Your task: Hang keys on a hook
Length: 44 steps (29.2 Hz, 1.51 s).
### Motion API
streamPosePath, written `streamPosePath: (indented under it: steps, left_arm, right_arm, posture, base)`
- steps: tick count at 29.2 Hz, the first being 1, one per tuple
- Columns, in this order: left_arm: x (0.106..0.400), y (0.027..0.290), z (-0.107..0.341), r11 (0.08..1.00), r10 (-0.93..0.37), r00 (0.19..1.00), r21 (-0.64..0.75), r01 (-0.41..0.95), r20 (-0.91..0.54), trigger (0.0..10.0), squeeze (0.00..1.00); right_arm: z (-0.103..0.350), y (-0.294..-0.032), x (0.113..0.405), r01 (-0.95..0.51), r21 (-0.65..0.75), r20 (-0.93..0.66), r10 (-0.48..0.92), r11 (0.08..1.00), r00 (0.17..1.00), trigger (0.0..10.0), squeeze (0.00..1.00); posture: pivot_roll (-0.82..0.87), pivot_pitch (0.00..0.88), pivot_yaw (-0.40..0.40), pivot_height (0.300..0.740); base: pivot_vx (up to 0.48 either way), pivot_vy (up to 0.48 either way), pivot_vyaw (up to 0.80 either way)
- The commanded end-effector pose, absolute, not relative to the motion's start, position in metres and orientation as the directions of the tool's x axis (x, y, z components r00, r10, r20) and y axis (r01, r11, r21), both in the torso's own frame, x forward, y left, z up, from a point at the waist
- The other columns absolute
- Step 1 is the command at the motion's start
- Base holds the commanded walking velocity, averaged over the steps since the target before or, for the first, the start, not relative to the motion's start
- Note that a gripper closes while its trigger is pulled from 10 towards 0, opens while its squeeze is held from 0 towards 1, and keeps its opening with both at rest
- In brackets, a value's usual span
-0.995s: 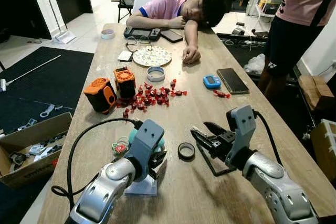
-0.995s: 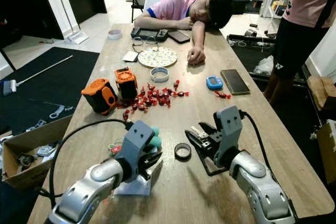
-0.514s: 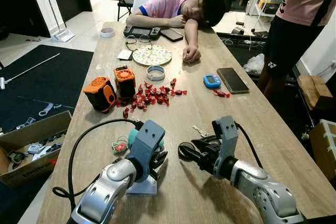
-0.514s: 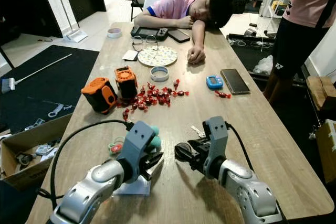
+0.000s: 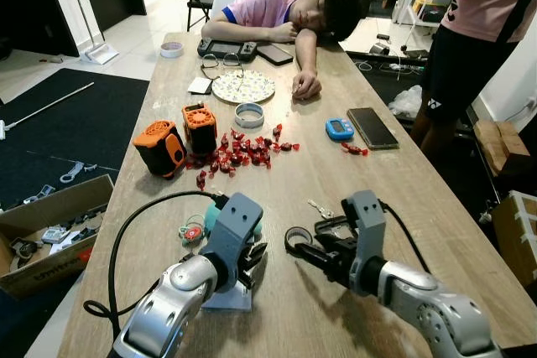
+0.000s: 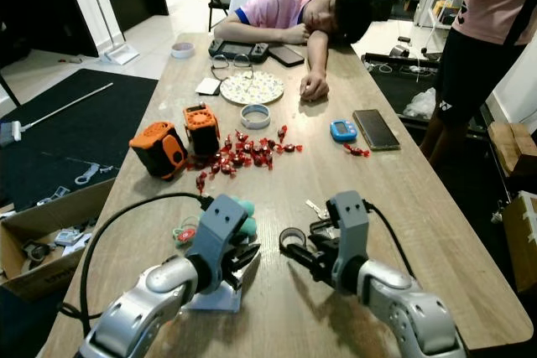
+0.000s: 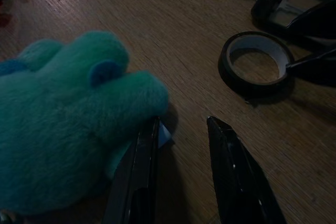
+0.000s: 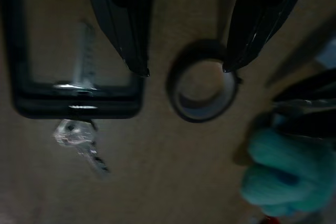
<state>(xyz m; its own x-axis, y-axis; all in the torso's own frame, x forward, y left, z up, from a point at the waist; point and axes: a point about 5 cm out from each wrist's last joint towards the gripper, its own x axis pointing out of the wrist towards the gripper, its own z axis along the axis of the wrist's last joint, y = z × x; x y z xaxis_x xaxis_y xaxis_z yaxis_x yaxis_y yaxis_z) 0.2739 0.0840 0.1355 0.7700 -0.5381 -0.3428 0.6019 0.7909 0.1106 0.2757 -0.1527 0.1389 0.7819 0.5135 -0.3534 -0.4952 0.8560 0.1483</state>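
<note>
- Right gripper (image 8: 184, 69) — two long black fingers spread apart, grasping nothing, held low over the long wooden table (image 5: 394, 182); one fingertip sits over the rim of the black tape ring (image 8: 202, 88), the other over the black rectangular frame (image 8: 79, 103).
- Small silver key on a ring (image 8: 79, 137) — lying flat on the table just beside the frame's edge, not held; in the left eye view it lies at (image 5: 320, 207), just ahead of the right wrist.
- Left gripper (image 7: 181, 174) — fingers parted, closed on nothing; one finger touches the teal plush toy (image 7: 68, 114), and the tape ring lies near, ahead of the tips.
- Small white stand (image 5: 228, 298) — on the table under the left gripper.
- Round red-and-green tag (image 5: 192, 233) — just beside the plush.
- Scatter of red wrapped sweets (image 5: 243, 150) — mid-table, beside two orange-and-black blocks (image 5: 176, 142).
- Farther up the table — grey tape roll (image 5: 249, 116), patterned round plate (image 5: 242, 88), blue timer (image 5: 339, 129), dark phone (image 5: 371, 127).
- Person in a pink shirt (image 5: 277, 10) — slumped over the far end, head on arm.
- Second person (image 5: 470, 31) — standing at the table's right side.
</note>
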Motion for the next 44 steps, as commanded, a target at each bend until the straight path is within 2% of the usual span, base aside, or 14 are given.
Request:
streamPosePath:
  steps: [1,5,8,22,44]
  left_arm:
    - [0.271,0.08,0.128,0.788,-0.543,0.757,0.092,0.609,-0.362,10.0,0.0]
    - [0.271,0.078,0.127,0.782,-0.55,0.752,0.091,0.616,-0.364,10.0,0.0]
    - [0.271,0.077,0.127,0.78,-0.553,0.75,0.09,0.619,-0.363,10.0,0.0]
    - [0.271,0.079,0.125,0.783,-0.546,0.754,0.097,0.614,-0.365,10.0,0.0]
    - [0.272,0.077,0.125,0.786,-0.547,0.755,0.09,0.612,-0.361,10.0,0.0]
  right_arm:
    - [0.137,-0.158,0.275,-0.473,0.12,-0.372,0.482,0.873,0.793,10.0,0.0]
    - [0.134,-0.175,0.282,-0.421,0.047,-0.412,0.401,0.906,0.818,10.0,0.0]
    - [0.136,-0.179,0.288,-0.408,0.053,-0.404,0.393,0.912,0.826,10.0,0.0]
    - [0.157,-0.162,0.314,-0.433,0.067,-0.295,0.433,0.899,0.852,10.0,0.0]
    - [0.141,-0.147,0.3,-0.54,0.083,-0.343,0.533,0.837,0.773,10.0,0.0]
  posture:
    - [0.02,0.153,-0.005,0.74]
    - [0.02,0.15,-0.005,0.74]
    - [0.02,0.149,-0.005,0.74]
    - [0.04,0.137,-0.005,0.74]
    - [0.03,0.149,-0.012,0.74]
  base:
    - [0.0,0.0,0.0]
    - [0.0,0.0,0.0]
    - [0.0,0.0,0.0]
    - [0.0,0.0,0.0]
    - [0.0,0.0,0.0]
